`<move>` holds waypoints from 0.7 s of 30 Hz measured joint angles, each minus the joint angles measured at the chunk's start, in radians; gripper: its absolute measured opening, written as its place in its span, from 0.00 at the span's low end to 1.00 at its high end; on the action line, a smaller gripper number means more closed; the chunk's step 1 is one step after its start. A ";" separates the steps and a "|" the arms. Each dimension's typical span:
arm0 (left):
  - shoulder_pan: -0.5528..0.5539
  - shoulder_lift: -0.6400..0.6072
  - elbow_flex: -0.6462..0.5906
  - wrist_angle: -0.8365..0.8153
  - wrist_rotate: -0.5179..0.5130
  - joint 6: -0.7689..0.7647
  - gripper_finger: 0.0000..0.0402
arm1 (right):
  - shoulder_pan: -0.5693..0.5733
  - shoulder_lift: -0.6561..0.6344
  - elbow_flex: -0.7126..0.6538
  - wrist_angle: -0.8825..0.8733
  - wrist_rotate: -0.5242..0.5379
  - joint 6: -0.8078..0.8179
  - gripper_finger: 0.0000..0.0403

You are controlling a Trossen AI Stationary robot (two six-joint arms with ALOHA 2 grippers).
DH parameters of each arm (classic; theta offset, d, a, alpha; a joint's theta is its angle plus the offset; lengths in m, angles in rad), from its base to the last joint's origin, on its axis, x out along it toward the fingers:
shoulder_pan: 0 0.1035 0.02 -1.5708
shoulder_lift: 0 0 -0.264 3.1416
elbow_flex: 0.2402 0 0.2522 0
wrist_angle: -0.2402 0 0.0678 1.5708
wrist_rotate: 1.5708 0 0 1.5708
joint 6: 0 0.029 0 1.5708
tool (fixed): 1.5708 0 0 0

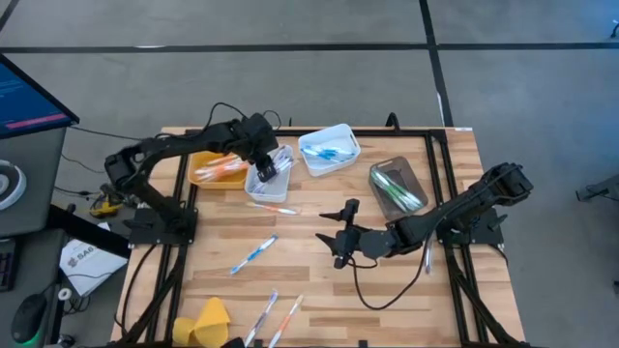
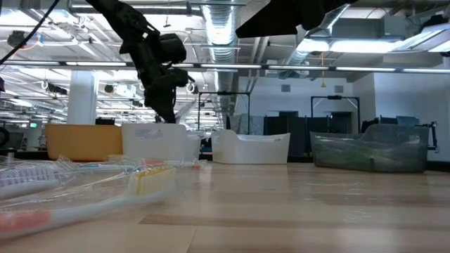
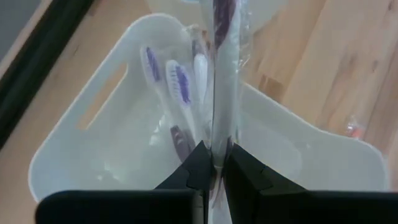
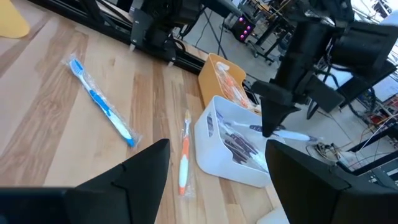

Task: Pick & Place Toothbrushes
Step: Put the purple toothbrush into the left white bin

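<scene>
My left gripper is over a white bin at the table's far left, shut on a white-and-purple toothbrush in a clear wrapper. Several purple toothbrushes lie in that bin. My right gripper hangs open over mid-table with nothing between its fingers. On the bare wood lie loose wrapped toothbrushes: an orange one, a blue one and two near the front edge. My left gripper pinches the wrapped toothbrush near its middle between its two fingers. The fingers slant down from above. The brush sticks out on both sides of the fingertips over the bin's opening; whether it touches the brushes below, I cannot tell.
An orange bin with orange brushes stands left of the white one. A second white bin holds blue brushes, and a clear grey bin holds green ones. A yellow lump lies at the near left edge.
</scene>
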 joint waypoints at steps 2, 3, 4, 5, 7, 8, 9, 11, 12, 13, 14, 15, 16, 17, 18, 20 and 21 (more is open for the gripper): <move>0.010 0.024 0.000 0.000 0.000 0.000 0.06 | 0.000 0.000 0.000 0.000 -0.001 0.000 0.65; 0.014 0.035 0.000 -0.001 0.000 0.000 0.06 | 0.000 0.000 0.000 -0.001 -0.001 0.000 0.65; 0.016 0.044 0.000 -0.001 0.000 -0.001 0.06 | 0.000 0.000 0.000 -0.004 -0.001 0.000 0.65; 0.017 0.052 0.000 0.003 0.000 -0.001 0.06 | 0.000 0.000 0.000 -0.005 -0.001 0.000 0.65; 0.017 0.069 0.000 0.005 0.000 -0.001 0.06 | 0.000 0.000 0.000 -0.005 -0.001 -0.001 0.65; 0.020 0.076 0.000 0.007 0.000 -0.001 0.06 | 0.000 0.000 0.000 -0.005 -0.001 -0.003 0.65; 0.020 0.082 0.000 0.007 0.000 -0.001 0.06 | 0.000 0.000 0.000 -0.005 -0.001 -0.003 0.65; 0.020 0.096 0.000 0.010 0.000 -0.001 0.07 | 0.000 0.000 0.000 -0.005 -0.001 -0.003 0.65; 0.020 0.102 0.000 0.011 0.000 -0.001 0.07 | 0.000 0.000 0.000 -0.005 -0.001 -0.003 0.65; 0.020 0.103 0.000 0.010 0.000 -0.001 0.07 | 0.000 0.000 0.000 -0.005 -0.001 -0.002 0.65; 0.020 0.103 0.000 0.011 0.000 0.002 0.07 | 0.000 0.000 0.000 -0.005 -0.001 -0.002 0.65; 0.020 0.103 0.000 0.015 0.000 0.008 0.08 | 0.000 0.000 0.000 -0.005 -0.001 -0.002 0.65; 0.018 0.103 0.000 0.020 0.000 0.017 0.08 | 0.000 0.000 0.000 -0.005 -0.001 -0.002 0.65; 0.017 0.100 0.000 0.021 -0.001 0.028 0.09 | 0.000 0.000 0.000 -0.005 -0.001 -0.002 0.65; 0.017 0.094 -0.001 0.020 -0.001 0.034 0.09 | 0.000 0.000 0.000 -0.005 -0.001 -0.001 0.65; 0.017 0.090 -0.001 0.030 -0.001 0.036 0.11 | 0.000 0.000 0.000 -0.006 -0.001 0.000 0.65; 0.017 0.091 -0.001 0.027 -0.002 0.035 0.12 | 0.000 0.000 0.000 -0.007 -0.001 0.000 0.65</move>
